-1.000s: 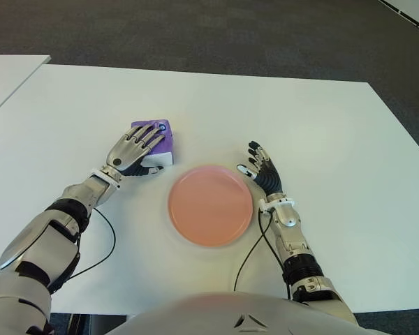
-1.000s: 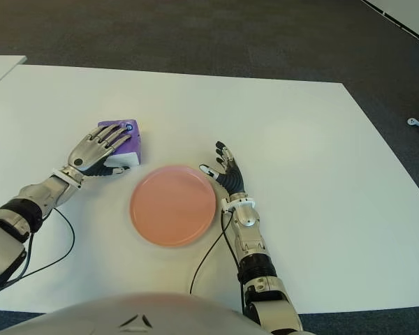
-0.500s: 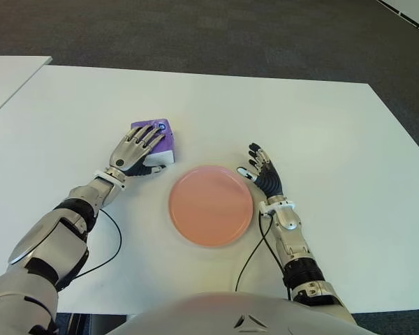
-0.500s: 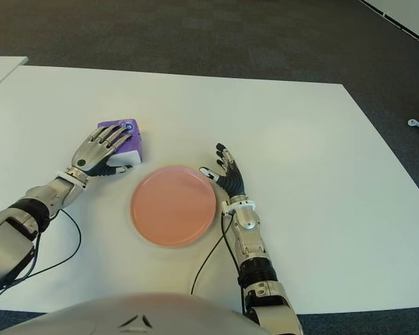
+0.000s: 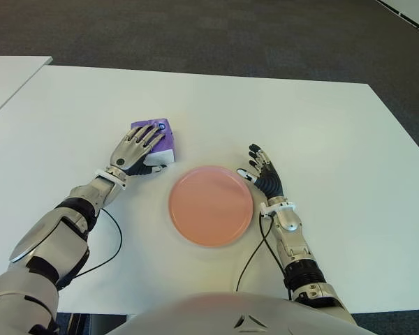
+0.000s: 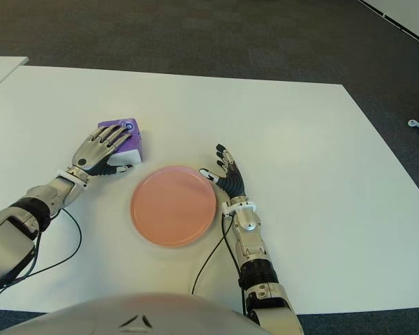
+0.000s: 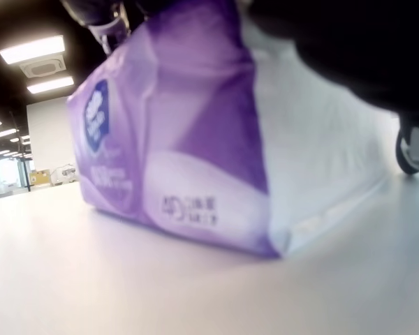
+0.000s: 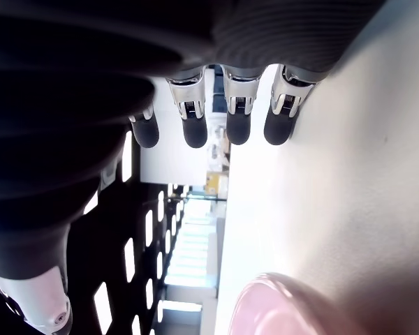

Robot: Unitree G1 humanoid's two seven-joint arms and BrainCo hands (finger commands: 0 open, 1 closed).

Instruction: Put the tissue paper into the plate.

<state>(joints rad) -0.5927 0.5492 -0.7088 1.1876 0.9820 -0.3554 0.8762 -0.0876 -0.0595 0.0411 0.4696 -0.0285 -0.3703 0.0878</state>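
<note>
A purple and white tissue pack (image 5: 165,130) lies on the white table (image 5: 321,125), to the left of and just beyond a round pink plate (image 5: 211,204). My left hand (image 5: 135,149) lies over the top of the pack with its fingers stretched across it and its thumb by the white near side. In the left wrist view the pack (image 7: 174,153) stands flat on the table under the palm. My right hand (image 5: 263,171) shows just to the right of the plate, fingers (image 8: 195,129) spread and holding nothing. The plate holds nothing.
A second white table (image 5: 7,77) edge shows at the far left, and dark carpet (image 5: 195,28) lies beyond the table. Black cables (image 5: 112,237) run from both wrists toward my body.
The left forearm has drawn in slightly toward the pack while the hand stays on it. The pack, the plate and the right hand have hardly moved.
</note>
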